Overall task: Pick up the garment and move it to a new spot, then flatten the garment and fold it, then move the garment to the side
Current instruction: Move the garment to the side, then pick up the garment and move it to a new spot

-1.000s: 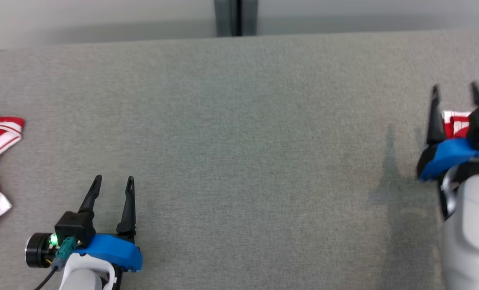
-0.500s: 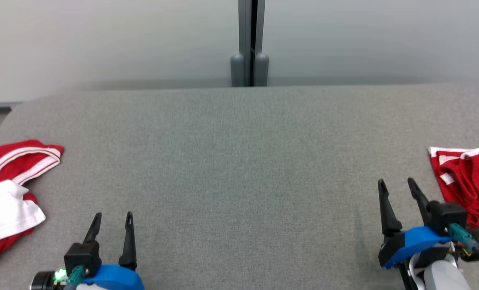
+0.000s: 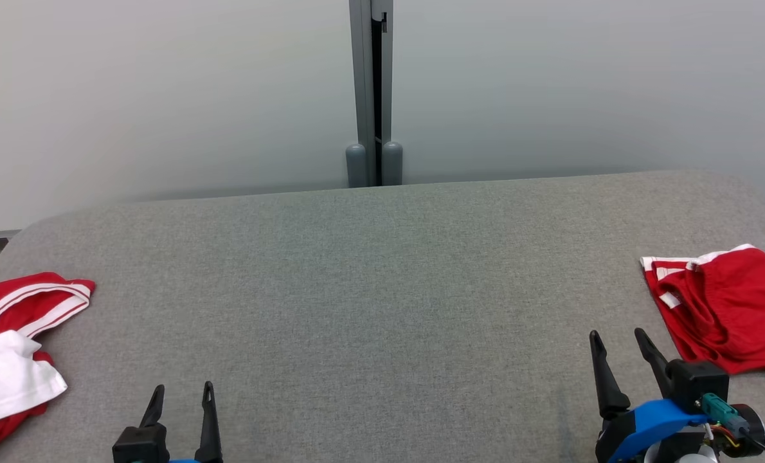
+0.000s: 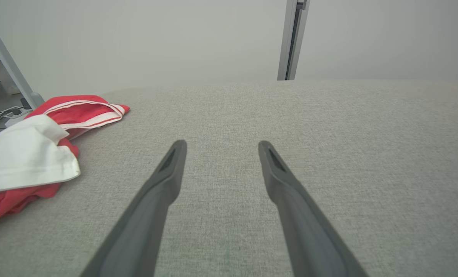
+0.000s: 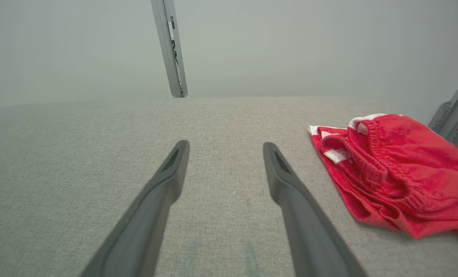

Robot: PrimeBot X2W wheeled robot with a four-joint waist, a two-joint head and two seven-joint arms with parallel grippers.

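Two red white-trimmed fabric garments (image 3: 35, 302) (image 3: 723, 308) were counted, one white cloth garment (image 3: 6, 379), one grey fabric-covered table (image 3: 382, 289), two dark-fingered grippers (image 3: 183, 387) (image 3: 616, 334).

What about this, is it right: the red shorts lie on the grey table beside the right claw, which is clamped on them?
Not quite. The red shorts lie on the grey table beside the right claw, but it is open and clear of them, as the right wrist view shows.
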